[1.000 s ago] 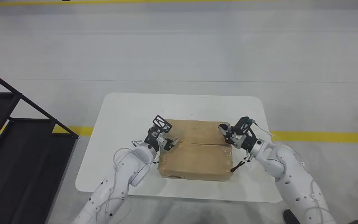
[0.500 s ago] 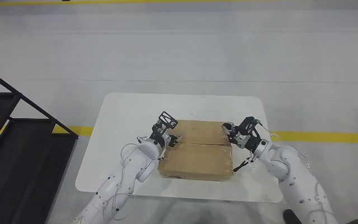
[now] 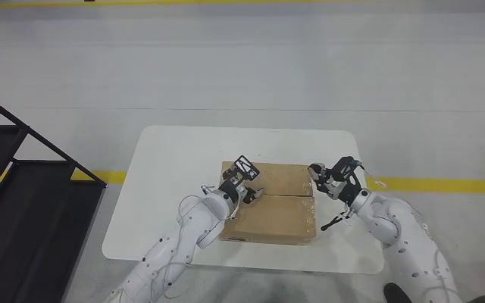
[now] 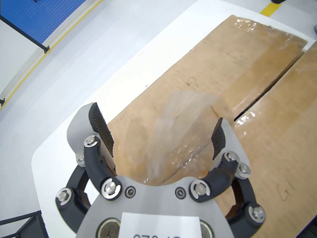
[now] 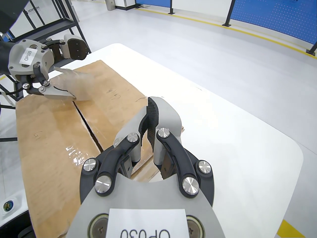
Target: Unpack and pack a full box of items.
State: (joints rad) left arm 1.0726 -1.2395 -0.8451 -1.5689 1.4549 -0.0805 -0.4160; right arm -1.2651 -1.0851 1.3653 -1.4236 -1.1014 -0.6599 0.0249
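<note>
Above the box (image 3: 276, 216) on the table (image 3: 174, 174), my left gripper (image 4: 157, 115) gaped around loose tape (image 4: 180, 115). My right gripper (image 5: 151, 102) was clamped shut.

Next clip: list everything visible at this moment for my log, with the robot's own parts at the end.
table: one, white, rounded corners, under the box.
box: one, brown cardboard, on the table's near half, flaps down with a slit between them.
tape: one loose strip, clear, standing up from the box top between the left hand's fingers.
rack: one, black, on the floor beside the table.
floor line: one, yellow, on the grey floor running past the table.
panels: several, blue and white, standing across the floor.
left hand: one, silver and black, open, over the box top.
right hand: one, silver and black, shut, above one end of the box.
</note>
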